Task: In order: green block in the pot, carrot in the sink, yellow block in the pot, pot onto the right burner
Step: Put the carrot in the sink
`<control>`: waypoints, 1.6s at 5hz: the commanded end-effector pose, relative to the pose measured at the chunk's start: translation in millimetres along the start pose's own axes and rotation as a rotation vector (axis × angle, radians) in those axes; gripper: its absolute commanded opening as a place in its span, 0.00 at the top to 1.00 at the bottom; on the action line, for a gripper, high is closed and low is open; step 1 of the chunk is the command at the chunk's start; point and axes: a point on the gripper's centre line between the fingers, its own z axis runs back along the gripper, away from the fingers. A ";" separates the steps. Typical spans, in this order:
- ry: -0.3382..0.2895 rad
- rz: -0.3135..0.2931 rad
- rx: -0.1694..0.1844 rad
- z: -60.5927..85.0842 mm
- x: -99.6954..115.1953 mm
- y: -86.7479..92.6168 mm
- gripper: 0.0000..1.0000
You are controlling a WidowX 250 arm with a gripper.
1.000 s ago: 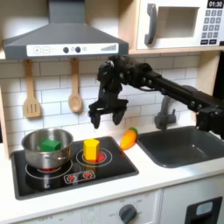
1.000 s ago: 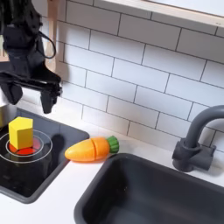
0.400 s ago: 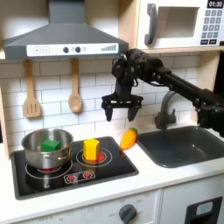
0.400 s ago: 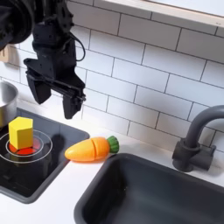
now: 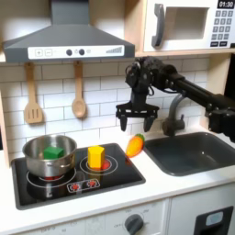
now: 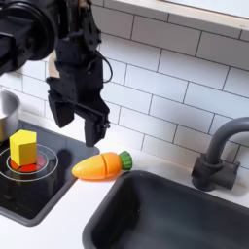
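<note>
Items showing in the first exterior view: one pot [image 5: 50, 156], one green block [image 5: 54, 151], one yellow block [image 5: 95, 156], one carrot [image 5: 135, 145], one sink [image 5: 188, 152], one faucet [image 5: 173, 115], two burner rings [image 5: 103, 162], two hanging wooden utensils [image 5: 33, 96], one microwave [image 5: 188, 24], one gripper [image 5: 136, 117].
</note>
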 end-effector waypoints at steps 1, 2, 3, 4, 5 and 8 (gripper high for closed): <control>0.017 -0.014 -0.026 -14.1 1.5 -5.3 0.00; 0.035 0.028 -0.062 -21.6 0.5 -5.3 0.00; 0.040 0.013 -0.061 -22.2 0.1 -10.4 0.00; 0.043 0.013 -0.062 -22.7 -0.2 -10.5 0.00; 0.067 -0.060 -0.062 -21.4 -9.1 -18.5 0.00; 0.137 -0.270 -0.107 -43.2 -0.6 -4.2 0.00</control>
